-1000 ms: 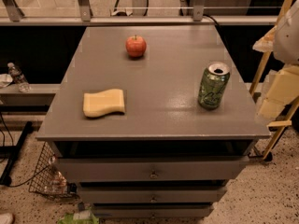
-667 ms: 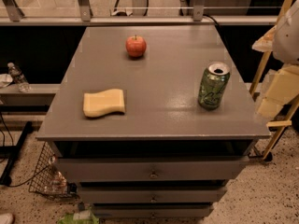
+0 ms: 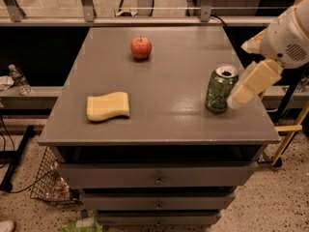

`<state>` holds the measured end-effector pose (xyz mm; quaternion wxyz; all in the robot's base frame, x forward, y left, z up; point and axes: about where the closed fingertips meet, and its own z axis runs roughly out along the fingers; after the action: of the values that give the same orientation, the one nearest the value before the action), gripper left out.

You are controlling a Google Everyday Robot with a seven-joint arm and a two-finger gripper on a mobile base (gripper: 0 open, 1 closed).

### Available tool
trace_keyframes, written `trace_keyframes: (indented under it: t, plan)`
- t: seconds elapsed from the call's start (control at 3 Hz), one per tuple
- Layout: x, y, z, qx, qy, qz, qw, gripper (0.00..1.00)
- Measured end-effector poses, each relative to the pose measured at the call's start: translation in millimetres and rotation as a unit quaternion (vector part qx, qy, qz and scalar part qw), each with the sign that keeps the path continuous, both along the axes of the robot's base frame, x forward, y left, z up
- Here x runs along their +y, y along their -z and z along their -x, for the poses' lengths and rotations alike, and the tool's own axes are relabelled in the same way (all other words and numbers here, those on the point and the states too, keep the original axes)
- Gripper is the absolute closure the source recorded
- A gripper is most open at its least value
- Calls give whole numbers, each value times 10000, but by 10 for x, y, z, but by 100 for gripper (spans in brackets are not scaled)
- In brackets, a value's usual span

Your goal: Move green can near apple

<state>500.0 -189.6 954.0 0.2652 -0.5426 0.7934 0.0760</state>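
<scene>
Hand sits at the right side of the table, well above the surface and just beside the green can, on the can's right flank; from this angle contact or a narrow gap between the two cannot be settled. The hand is wide open: both of its cream-coloured fingers show, spread apart, slanting down and left from the white arm that enters at the upper right. Green can stands upright near the table's right edge, a little in front of the middle, silver top with its opening facing up, pale lettering on the side toward the camera. Apple rests toward the back of the table, left of centre, stem up, well apart from the can; bare grey tabletop lies between them. Yellow sponge lies flat on the left half of the table, nearer the front edge, well apart from both the apple and the can. Table is a grey cabinet with a stack of drawers beneath the top, each with a small central knob. On the floor to the left, a wire basket sits by the cabinet's lower corner, and a clear water bottle rests on a low ledge farther left. Metal rail runs behind the table.
</scene>
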Motion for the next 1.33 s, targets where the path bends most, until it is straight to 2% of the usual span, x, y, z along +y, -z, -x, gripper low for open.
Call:
trace_keyframes:
  t: [0.33, 1.0, 1.33]
  plan:
    - [92, 150, -299, 28, 244, -641, 9976, 0]
    - [189, 399, -473, 233, 456, -746, 9959, 0]
    - [223, 479, -463, 174, 495, -851, 9950, 0]
